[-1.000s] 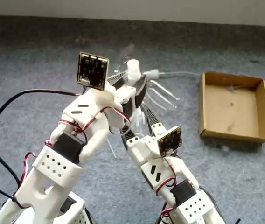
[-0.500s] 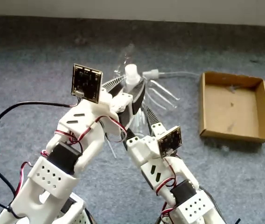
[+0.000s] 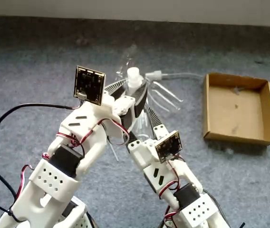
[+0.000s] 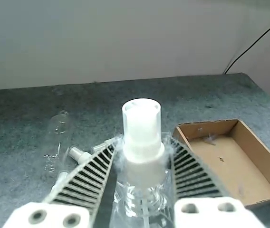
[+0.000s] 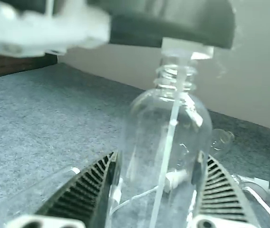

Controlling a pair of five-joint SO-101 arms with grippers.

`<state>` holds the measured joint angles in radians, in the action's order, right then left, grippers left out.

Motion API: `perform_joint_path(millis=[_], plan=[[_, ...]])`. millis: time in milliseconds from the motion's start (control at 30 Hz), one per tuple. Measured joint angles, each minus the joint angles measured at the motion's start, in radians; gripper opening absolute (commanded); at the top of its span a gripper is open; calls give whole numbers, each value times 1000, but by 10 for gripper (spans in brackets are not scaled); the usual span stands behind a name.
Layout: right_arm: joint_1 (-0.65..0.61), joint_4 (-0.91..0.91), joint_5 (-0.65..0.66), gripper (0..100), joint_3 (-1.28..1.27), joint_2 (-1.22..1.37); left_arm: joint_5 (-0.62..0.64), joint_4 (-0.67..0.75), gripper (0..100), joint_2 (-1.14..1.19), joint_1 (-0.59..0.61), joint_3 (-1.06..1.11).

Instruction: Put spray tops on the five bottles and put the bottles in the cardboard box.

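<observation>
A clear bottle [image 5: 166, 128] stands upright on the grey carpet, and my right gripper [image 5: 161, 159] is part open around its body, one finger on each side. A white spray top [image 4: 141, 133] sits at the bottle's neck with its tube down inside the bottle [image 4: 142, 202]. My left gripper [image 4: 142, 147] is shut on the spray top from the side. In the high view the left gripper [image 3: 134, 85] holds the spray top [image 3: 134, 75] at mid-table, with the right gripper [image 3: 142, 124] just below on the bottle [image 3: 142, 118]. The cardboard box [image 3: 237, 107] lies open to the right.
Loose clear bottles [image 3: 166, 97] and a loose spray top [image 3: 155, 74] with its tube lie behind the arms, left of the box. Another clear bottle [image 4: 59, 128] lies farther back. The box [image 4: 230, 161] has a small whitish piece on its brown floor.
The left arm has shifted left and lower with the spray top over the bottle's neck. The right wrist has turned slightly; the bottle stays in place.
</observation>
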<state>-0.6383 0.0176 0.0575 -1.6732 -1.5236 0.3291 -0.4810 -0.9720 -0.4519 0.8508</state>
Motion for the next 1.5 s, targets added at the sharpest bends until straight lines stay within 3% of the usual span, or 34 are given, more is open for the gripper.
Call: perform_joint_path(millis=[500, 767, 1500], plan=[[0, 9, 0, 202, 0, -95, 3, -43, 4, -11, -2, -2], [-5, 212, 3, 202, 0, -264, 5, -103, 4, -25, -3, -2], [-6, 221, 5, 202, 0, -269, 2, -201, 4, -29, -41, 44]])
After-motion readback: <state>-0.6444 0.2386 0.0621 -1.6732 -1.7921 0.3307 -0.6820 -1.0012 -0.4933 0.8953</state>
